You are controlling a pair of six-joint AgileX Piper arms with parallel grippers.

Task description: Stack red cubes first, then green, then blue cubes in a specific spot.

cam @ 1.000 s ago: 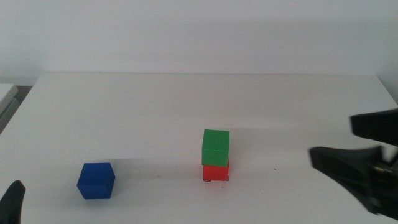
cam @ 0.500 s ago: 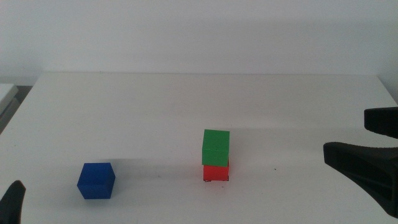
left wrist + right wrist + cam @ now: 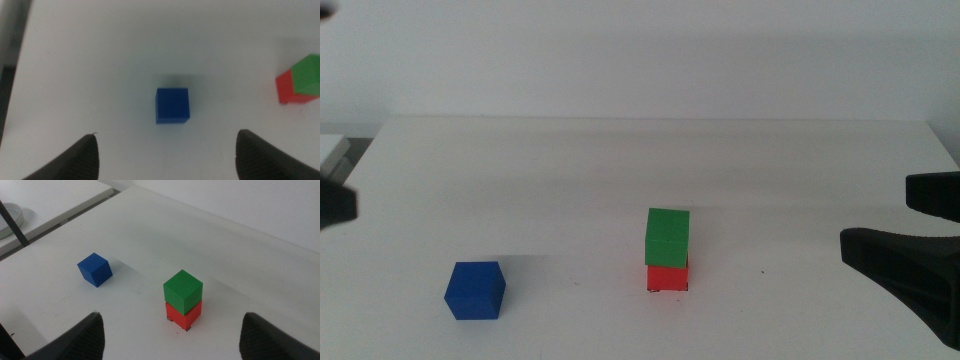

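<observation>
The green cube [image 3: 667, 235] sits on the red cube [image 3: 667, 277] near the table's middle. Tiny black corner marks of the spot [image 3: 686, 288] peek out at the red cube's base. The blue cube [image 3: 475, 290] lies alone at the front left. My left gripper [image 3: 167, 137] is open and hovers above the blue cube [image 3: 172, 105], which lies just ahead of the jaws. In the middle view this arm is only a dark blur at the left edge. My right gripper [image 3: 910, 225] is open at the right edge, well clear of the stack [image 3: 183, 300].
A lower pale side surface [image 3: 55, 205] with a plate [image 3: 10, 217] on it lies beyond the table's left edge. A thin dark finger of my left gripper shows there. A small black speck [image 3: 763, 271] marks the table to the right of the stack.
The right gripper drew back toward the right edge, then held still. The left arm rose from the bottom-left corner to higher on the left edge. The cubes have not moved.
</observation>
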